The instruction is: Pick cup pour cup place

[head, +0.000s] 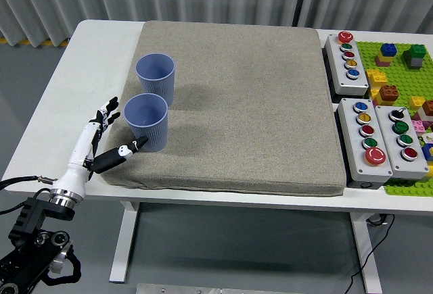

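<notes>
Two blue ribbed cups stand upright on the grey mat at its left side: a near cup and a far cup just behind it. My left hand reaches in from the lower left, open, fingers spread beside the near cup's left wall. Its thumb tip lies at the cup's front base and the fingers sit to the cup's left. Nothing is held. The right arm is out of sight.
Three grey button boxes sit right of the mat. A green baseplate with coloured bricks fills the far right. The white table shows bare left of the mat.
</notes>
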Tool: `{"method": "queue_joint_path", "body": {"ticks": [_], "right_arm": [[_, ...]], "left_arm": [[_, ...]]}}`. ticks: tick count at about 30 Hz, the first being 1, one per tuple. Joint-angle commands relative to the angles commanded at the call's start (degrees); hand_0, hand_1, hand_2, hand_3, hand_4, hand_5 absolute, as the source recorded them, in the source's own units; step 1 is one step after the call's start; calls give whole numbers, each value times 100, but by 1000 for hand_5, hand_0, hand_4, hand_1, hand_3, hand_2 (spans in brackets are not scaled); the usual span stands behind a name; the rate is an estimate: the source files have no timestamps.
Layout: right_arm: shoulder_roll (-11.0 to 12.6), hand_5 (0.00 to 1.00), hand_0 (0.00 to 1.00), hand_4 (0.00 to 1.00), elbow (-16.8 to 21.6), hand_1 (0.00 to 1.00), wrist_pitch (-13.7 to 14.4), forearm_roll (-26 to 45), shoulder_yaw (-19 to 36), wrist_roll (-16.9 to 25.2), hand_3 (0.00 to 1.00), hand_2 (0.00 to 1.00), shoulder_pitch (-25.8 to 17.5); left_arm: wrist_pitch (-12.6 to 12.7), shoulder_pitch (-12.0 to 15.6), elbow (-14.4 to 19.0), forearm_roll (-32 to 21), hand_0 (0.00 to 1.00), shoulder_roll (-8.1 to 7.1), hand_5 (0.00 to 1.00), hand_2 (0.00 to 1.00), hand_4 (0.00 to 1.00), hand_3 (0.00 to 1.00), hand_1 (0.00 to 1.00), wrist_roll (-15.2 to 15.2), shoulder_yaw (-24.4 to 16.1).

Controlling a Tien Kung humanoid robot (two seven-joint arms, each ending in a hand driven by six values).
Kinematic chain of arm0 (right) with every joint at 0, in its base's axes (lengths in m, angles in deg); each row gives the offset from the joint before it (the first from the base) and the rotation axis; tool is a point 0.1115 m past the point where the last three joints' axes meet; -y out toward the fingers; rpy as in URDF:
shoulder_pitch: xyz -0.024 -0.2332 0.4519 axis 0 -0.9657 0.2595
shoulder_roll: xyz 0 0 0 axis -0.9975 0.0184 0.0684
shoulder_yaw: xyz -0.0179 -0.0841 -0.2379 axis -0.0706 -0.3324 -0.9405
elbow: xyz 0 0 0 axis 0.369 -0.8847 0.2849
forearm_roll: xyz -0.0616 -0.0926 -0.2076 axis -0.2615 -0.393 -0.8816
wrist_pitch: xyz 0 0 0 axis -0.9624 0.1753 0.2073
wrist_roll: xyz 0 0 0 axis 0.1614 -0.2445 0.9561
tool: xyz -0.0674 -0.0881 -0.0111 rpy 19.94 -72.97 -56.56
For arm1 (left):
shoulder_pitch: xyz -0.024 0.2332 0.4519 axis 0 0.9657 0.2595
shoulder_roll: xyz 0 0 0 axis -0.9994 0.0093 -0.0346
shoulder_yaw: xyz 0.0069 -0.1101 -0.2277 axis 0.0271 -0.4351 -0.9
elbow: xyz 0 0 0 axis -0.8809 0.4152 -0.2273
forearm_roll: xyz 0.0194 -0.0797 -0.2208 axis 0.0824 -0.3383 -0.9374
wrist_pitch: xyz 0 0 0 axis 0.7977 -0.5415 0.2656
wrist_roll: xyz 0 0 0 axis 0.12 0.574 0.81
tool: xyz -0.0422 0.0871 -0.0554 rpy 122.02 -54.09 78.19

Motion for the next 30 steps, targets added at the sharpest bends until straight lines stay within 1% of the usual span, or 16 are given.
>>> {"method": "queue_joint_path", "body": {"ticks": [8,17,20,30], "right_arm": [[-2,56,647,2,1,637,8,3,6,0,590,551,-5],[-4,53,647,2,3,637,21,32,1,-6,590,551,7],[-6,53,647,2,2,637,20,37,-5,-3,590,551,10],[-8,53,647,2,-1,637,29,55,-15,0,589,551,-1]], "left_arm": [[-16,-91,-105,23,949,54,441,998,998,998,931,20,65],[-39,-168,-145,54,949,87,443,998,998,998,930,32,107],[-41,-255,-231,60,949,121,443,998,998,998,930,38,135],[-36,-422,-411,85,950,186,443,998,998,998,930,51,194]]}}
